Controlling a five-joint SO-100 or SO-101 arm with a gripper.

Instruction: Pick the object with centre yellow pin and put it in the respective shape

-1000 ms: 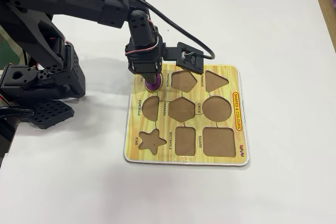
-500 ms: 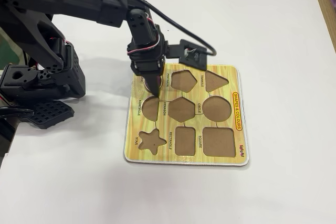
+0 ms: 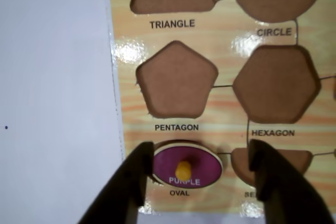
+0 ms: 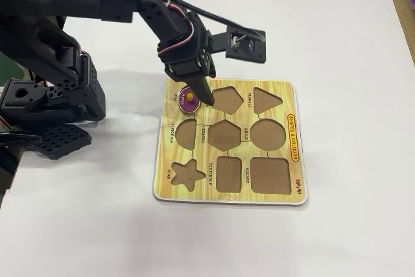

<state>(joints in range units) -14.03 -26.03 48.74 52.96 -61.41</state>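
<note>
While the wrist view only catches a corner of the board, it's the one that really shows the oval piece [image 3: 187,164] up close: purple face, tan rim, tiny yellow knob in the middle, "PURPLE" printed on it, sitting in the oval slot [image 3: 185,145] right above the OVAL label. The tool [image 3: 201,182] is partly open, one dark finger [image 3: 126,187] at the piece's 9 o'clock and the other at its 3 o'clock, neither pinching it. The left finger looks right up against the rim, but I can't tell if it touches.

The fixed view gives what the wrist cam misses: the whole yellow shape board [image 4: 229,141] flat on the white counter [image 4: 337,30], the black arm [image 4: 97,4] reaching in from 10 o'clock, and the tool [image 4: 202,95] hanging over the piece [image 4: 189,98] at the board's top-left corner.

Count: one piece and one board with nine cutouts, eight of them empty brown ones: pentagon, triangle, semicircle, hexagon, circle, star, rectangle, square. The wrist view only gets five of those, and some are cut off.

Room-wise, the oval slot sits close to the board's edge at the corner nearest the arm. The counter is bare white around the board at 12, 3 and 6 o'clock, and the arm's base crowds the 9 o'clock side.
</note>
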